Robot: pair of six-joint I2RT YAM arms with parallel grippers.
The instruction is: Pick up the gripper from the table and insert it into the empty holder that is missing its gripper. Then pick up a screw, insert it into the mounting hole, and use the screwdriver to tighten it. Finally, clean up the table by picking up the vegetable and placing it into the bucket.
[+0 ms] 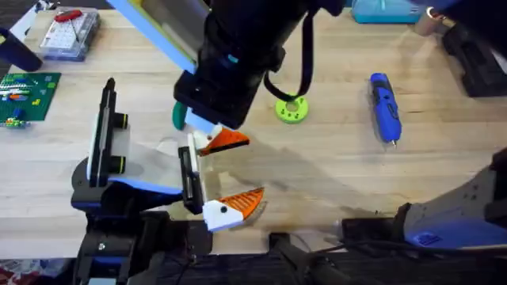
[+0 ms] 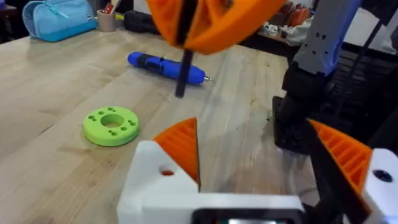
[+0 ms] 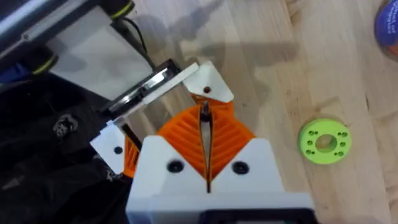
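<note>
jaws of the right gripper are pressing together on a thin black rod, which could be a driver bit, a hex key or a screw, though i cannot tell which. the left gripper is holding its jaws wide apart with nothing between them.

the task's finger block is no longer lying on the table. it is sitting in the holder as one of the left gripper's two fingers, the one farther from the arm bases. its mounting hole is showing orange rather than a dark dot like its twin's. the rod's tip is hanging just above that hole, so this is probably the screw-inserting step.

the block is looking like light, rigid printed plastic, smooth on its white faces and ribbed on the orange wedge. it is probably best gripped across the flat white body, since the taper could squirt out of a pinch. the rod is slim and stiff, so it is likely to pivot if it is pushed off axis.

the blue electric screwdriver is lying well apart on the table, and a lime-green ring disc is lying between it and the arms.
</note>
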